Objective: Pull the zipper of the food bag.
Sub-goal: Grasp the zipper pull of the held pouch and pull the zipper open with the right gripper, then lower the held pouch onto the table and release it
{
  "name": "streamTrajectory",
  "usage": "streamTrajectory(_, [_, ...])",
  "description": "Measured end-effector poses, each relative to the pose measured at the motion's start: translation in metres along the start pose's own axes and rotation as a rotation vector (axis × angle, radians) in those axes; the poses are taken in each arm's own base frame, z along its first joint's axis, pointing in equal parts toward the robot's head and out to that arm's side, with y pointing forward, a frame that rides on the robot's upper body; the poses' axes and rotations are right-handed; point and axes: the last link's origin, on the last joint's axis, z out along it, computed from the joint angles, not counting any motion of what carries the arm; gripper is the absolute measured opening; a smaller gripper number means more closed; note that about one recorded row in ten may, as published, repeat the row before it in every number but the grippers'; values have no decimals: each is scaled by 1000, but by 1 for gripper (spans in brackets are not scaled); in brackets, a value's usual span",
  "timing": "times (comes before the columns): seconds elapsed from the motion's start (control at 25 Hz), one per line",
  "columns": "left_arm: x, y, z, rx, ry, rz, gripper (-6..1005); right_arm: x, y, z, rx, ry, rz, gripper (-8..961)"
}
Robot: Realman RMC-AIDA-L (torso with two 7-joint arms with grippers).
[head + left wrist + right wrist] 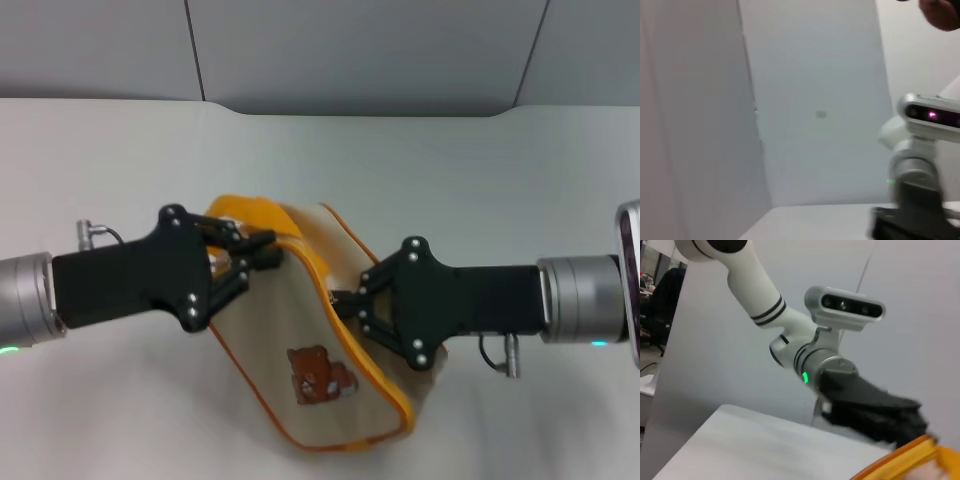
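Centrally, low in the head view, the food bag (300, 350) is seen held up over the white table (480, 170). Its yellow-piped rim is clamped by the left gripper (262, 255) from the frame's left. The zipper (340, 298) at mid-frame is pinched by the closed right gripper (345, 300).

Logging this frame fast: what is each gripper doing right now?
Left gripper: shut on the beige canvas food bag at its yellow-piped rim.
Right gripper: shut on the thin yellow-edged zipper.
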Motion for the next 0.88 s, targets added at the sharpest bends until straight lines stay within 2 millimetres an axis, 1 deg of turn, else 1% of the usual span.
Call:
streamTrajectory(0.08, [-4, -6, -6, 83, 0, -16, 84, 4, 4, -6, -10, 23, 27, -1])
streamTrajectory(0.16, [-9, -13, -14, 187, -3, -39, 84, 10, 13, -19, -22, 65, 75, -1])
streamTrajectory(0.2, [-16, -17, -22, 277, -11, -64, 84, 16, 22, -34, -9, 99, 110, -1])
streamTrajectory(0.24, [-16, -17, -22, 277, -11, -64, 85, 16, 22, -34, -9, 99, 110, -1])
streamTrajectory(0.4, [-26, -18, -26, 344, -32, -98, 85, 22, 35, -61, 84, 121, 172, 0])
streamTrajectory(0.44, [-26, -18, -26, 344, -32, -100, 85, 22, 35, -61, 84, 121, 172, 0])
streamTrajectory(0.52, [-27, -16, -25, 343, -28, -109, 85, 21, 32, -65, 138, 103, 206, 0])
streamTrajectory(0.6, [-30, -8, -26, 359, 3, -138, 85, 20, 23, -67, 199, 85, 278, 0])
streamTrajectory(0.68, [-31, -2, -29, 381, 35, -153, 85, 19, 20, -67, 206, 80, 303, 0])
streamTrajectory(0.76, [-33, 7, -34, 396, 60, -162, 85, 18, 16, -67, 217, 68, 328, 42])
streamTrajectory(0.8, [-36, 15, -38, 400, 70, -167, 85, 15, 13, -68, 237, 46, 335, 64])
streamTrajectory(0.88, [-37, 19, -40, 402, 73, -169, 82, 14, 12, -69, 248, 35, 335, 106])
